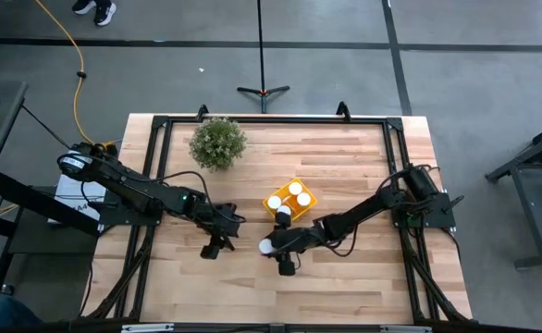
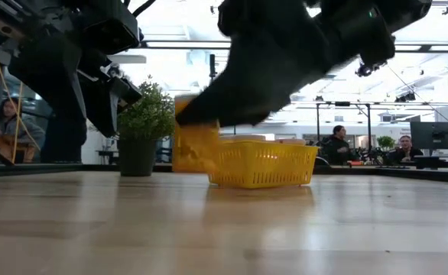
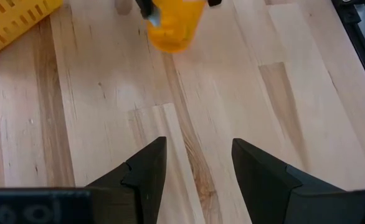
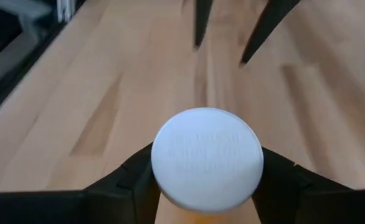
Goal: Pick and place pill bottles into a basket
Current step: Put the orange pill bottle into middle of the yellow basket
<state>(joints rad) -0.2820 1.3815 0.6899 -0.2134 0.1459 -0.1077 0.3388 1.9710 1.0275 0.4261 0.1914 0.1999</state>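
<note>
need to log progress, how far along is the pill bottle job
Done: the yellow basket already holds bottles; four white caps show in the high view. In hand: the right gripper is shut on a pill bottle held off the table beside the basket, not yet dropped in. The left gripper is open and empty over bare wood. No other loose bottles show on the table, so this looks like the last.

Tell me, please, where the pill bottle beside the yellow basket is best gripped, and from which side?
Grip the pill bottle on its round body just under the white cap, coming from above with a finger on each side, as the right pincer holds it. It is upright and round, so opposite sides should seat evenly. The left pincer waits open nearby.
</note>
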